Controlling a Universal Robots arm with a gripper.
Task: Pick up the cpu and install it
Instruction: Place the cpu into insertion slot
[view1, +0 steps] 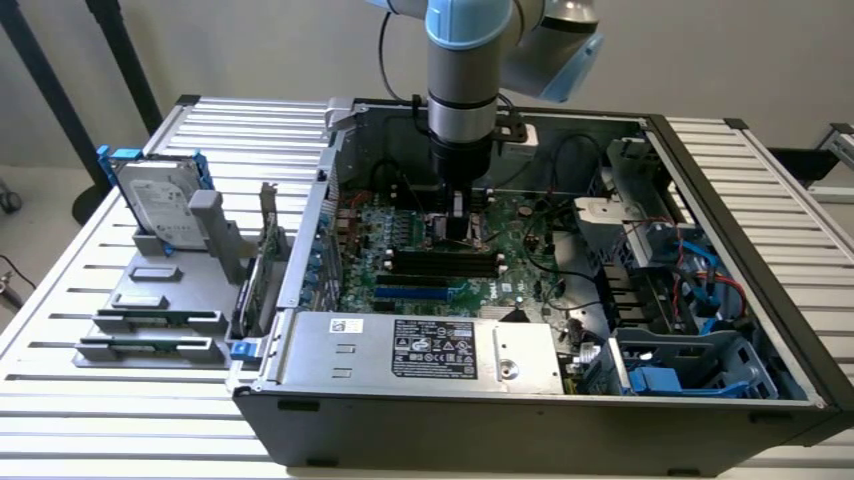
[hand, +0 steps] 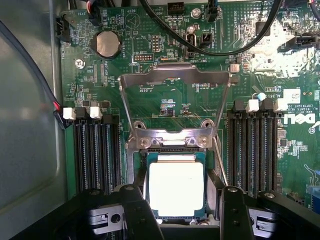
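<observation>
You have the gripper (view1: 461, 228) upright at twelve o'clock of the memory slots (view1: 441, 265) in the exterior view, fingers (hand: 137, 210) partly spread astride the cpu (hand: 176, 187) at its socket (hand: 172, 141), load plate (hand: 175, 80) standing open to admit it; grip cannot be confirmed.

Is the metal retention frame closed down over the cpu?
No, the retention frame stands flipped open and the cpu is uncovered.

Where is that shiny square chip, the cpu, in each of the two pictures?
Wrist view: the cpu is the bright silver square at the socket, between two banks of black memory slots.
Exterior view: hidden under the tool, at the middle of the green motherboard.
Shared landmark: the black memory slots beside the socket.
</observation>
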